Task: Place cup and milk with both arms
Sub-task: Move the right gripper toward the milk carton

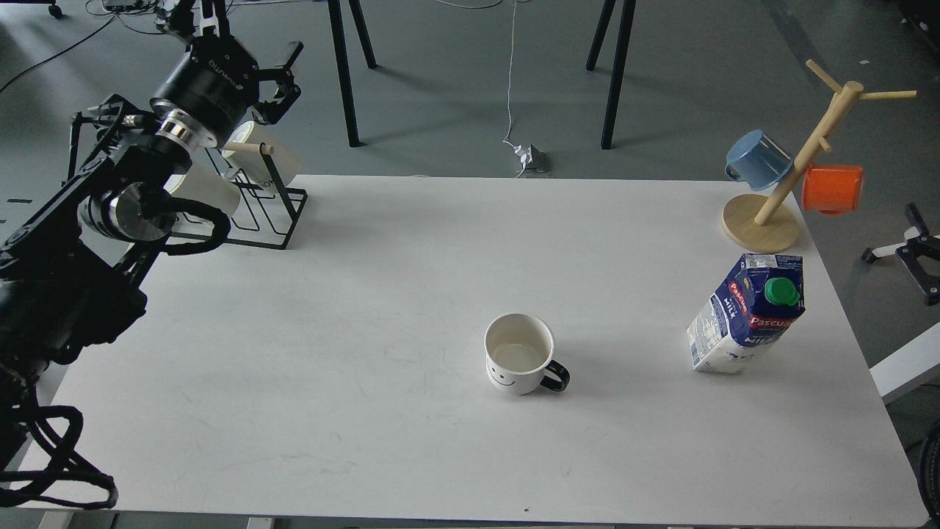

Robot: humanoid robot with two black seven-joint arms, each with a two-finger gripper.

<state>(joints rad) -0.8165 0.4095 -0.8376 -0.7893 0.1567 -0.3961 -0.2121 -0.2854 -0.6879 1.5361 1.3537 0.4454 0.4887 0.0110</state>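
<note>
The cup (519,353), a white mug with a black handle and a smiley face, stands upright and empty at the middle of the white table (411,279). The milk (746,312), a blue and white carton with a green cap, stands upright near the table's right edge. My left arm is raised at the far left, over the mug rack. Its gripper (192,18) reaches the top edge of the view, far from the cup, and holds nothing I can see. A black forked part (919,253) at the right edge looks like my right gripper, off the table, apart from the milk.
A black wire rack (257,213) with cream mugs (268,150) stands at the table's back left, partly behind my left arm. A wooden mug tree (797,165) with a blue mug (756,156) and an orange mug (831,188) stands at the back right.
</note>
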